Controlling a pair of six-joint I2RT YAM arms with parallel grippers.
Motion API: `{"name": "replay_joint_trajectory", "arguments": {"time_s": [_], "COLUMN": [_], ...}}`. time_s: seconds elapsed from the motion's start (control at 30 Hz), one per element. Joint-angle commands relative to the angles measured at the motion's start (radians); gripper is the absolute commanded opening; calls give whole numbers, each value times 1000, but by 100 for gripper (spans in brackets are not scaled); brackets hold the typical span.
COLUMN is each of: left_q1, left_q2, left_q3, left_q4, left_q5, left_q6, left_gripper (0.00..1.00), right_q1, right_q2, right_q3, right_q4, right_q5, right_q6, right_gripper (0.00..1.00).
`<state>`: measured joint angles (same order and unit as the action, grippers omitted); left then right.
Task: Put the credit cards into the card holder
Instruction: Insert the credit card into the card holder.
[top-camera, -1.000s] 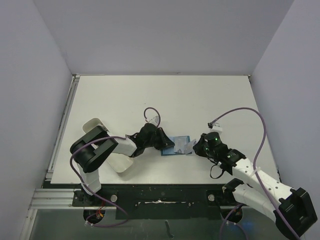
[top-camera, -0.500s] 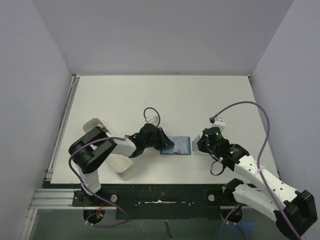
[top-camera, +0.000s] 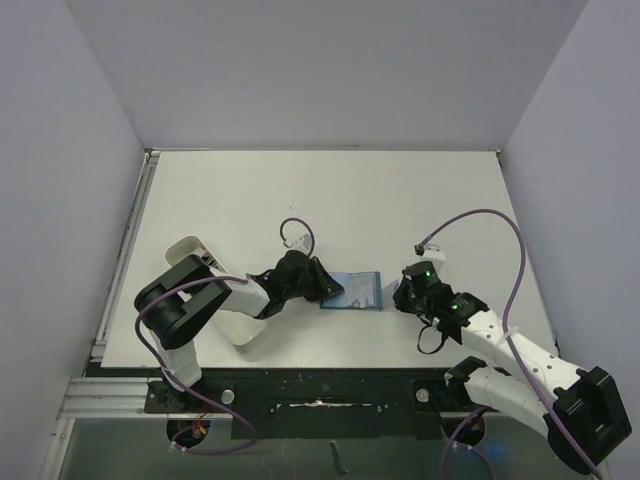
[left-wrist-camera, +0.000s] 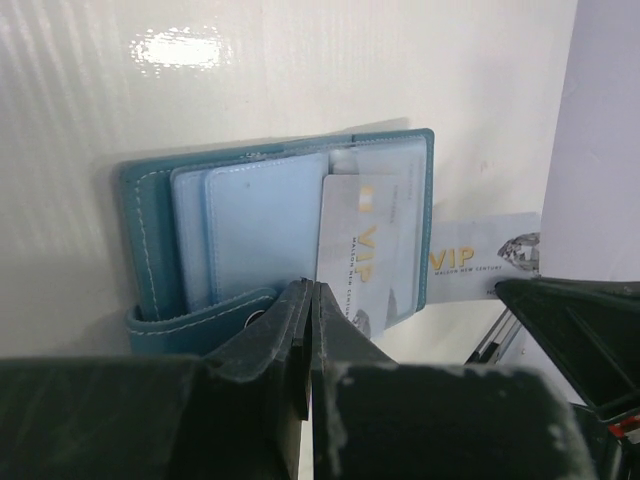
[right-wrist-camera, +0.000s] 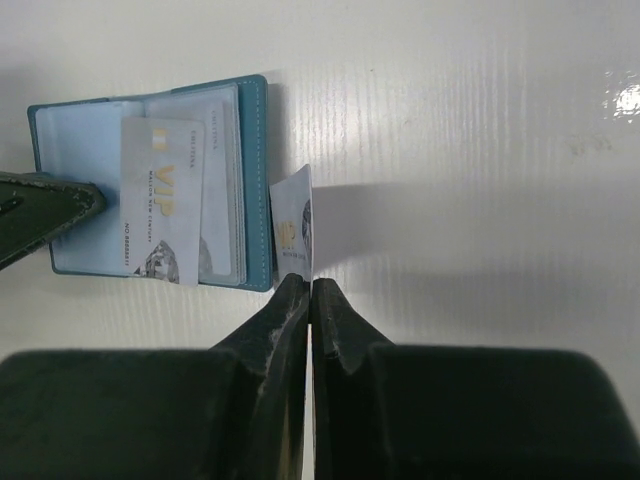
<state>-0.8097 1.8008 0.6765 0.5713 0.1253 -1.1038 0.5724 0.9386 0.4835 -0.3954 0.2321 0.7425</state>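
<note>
Teal card holder (top-camera: 356, 292) lies open on the table (top-camera: 300, 190), between both grippers. One credit card (right-wrist-camera: 160, 195) lies loose across its sleeves. The second card (right-wrist-camera: 293, 232) stands on edge just beside the holder's far-from-strap edge, pinched in the right gripper (right-wrist-camera: 310, 287). The left gripper (left-wrist-camera: 308, 297) is closed, tips on the holder's strap edge, nothing visibly between them.

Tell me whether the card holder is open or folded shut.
Open. The card holder lies spread flat, clear inner pockets facing up, a credit card lying over them.

Gold "VIP" on both credit cards (left-wrist-camera: 368, 250).
</note>
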Motion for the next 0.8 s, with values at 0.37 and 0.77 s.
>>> {"name": "replay_joint_trajectory", "arguments": {"time_s": [0.37,0.77], "left_q1": [-3,-5], "left_q2": [-67,-49], "left_q3": [-15,32], "left_q4": [58,-14], "left_q5": [16,24], "left_q6": [9,52], "left_gripper": [16,44], "right_q1": [35,31], "right_q2": [-83,-97], "right_q3": [31,101], "right_q4": [-101,4], "right_q5": [25,-54], "right_q6": [39,5], "right_gripper": [0,0]}}
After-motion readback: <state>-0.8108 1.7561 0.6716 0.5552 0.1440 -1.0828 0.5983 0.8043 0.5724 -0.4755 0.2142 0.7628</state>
